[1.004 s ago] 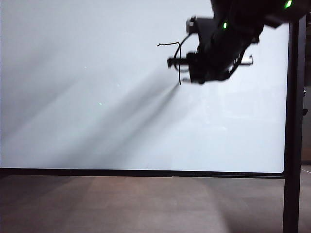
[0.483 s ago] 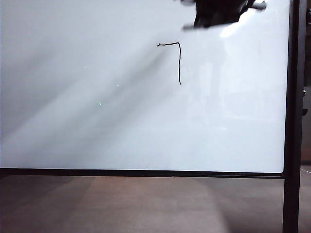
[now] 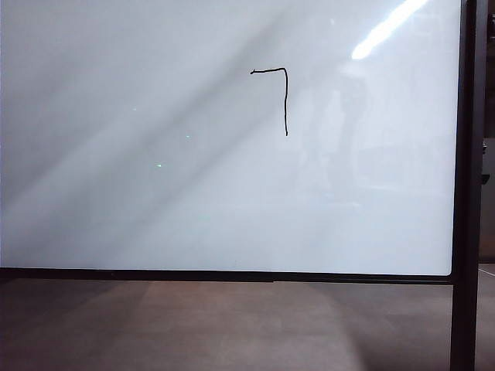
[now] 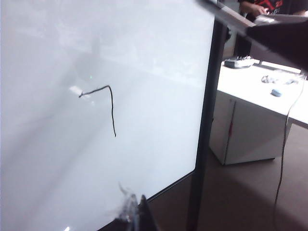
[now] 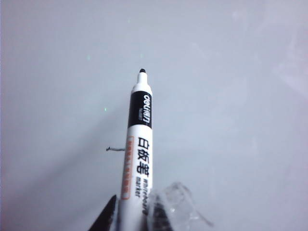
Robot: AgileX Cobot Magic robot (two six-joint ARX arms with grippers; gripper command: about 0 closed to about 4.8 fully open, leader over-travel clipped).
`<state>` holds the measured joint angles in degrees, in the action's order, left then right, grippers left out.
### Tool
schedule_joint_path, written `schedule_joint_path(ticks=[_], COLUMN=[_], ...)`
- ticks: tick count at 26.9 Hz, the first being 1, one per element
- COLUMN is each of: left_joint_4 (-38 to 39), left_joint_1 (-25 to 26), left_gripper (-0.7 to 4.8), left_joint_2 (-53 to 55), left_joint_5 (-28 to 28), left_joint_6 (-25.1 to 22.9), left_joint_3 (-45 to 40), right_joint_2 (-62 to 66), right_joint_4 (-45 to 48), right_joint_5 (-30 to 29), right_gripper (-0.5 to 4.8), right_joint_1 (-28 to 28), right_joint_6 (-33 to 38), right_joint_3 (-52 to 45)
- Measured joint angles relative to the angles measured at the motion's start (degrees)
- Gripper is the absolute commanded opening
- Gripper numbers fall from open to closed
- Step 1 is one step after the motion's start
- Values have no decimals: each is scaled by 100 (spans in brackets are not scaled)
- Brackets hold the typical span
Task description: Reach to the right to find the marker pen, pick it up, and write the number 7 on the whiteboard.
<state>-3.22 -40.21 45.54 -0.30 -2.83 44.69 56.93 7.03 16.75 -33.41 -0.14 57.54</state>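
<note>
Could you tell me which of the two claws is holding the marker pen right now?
The right claw: its wrist view shows the marker pen clamped, tip toward the whiteboard. The left claw holds nothing.

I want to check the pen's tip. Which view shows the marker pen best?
The right wrist view: the marker pen fills it, uncapped, held in the right gripper, tip off the whiteboard. The exterior and left wrist views show no pen.
</note>
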Motion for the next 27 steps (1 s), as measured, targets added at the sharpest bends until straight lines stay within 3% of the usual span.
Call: schedule_joint_path(ticks=[6, 11, 16, 27], left_joint_4=[22, 15, 44, 94], left_joint_1=[0, 0, 0, -4], left_gripper=[-6, -6, -6, -6], left_joint_2=[-437, -1178, -2052, -3438], left_joint_5=[-101, -216, -492, -490], left_joint_6=[0, -2, 0, 0], left_joint_3=[-181, -855, -1690, -3200], right_joint_2=[-793, -1394, -2181, -4369], right_joint_4=[-446, -793, -841, -896], right_joint_5=[0, -17, -28, 57], right_gripper=[-5, -5, -5, -5], right_joint_1=[15, 15, 15, 15], right_joint_6=[-157, -367, -409, -411], right_joint_3=[-2, -146, -1058, -3456])
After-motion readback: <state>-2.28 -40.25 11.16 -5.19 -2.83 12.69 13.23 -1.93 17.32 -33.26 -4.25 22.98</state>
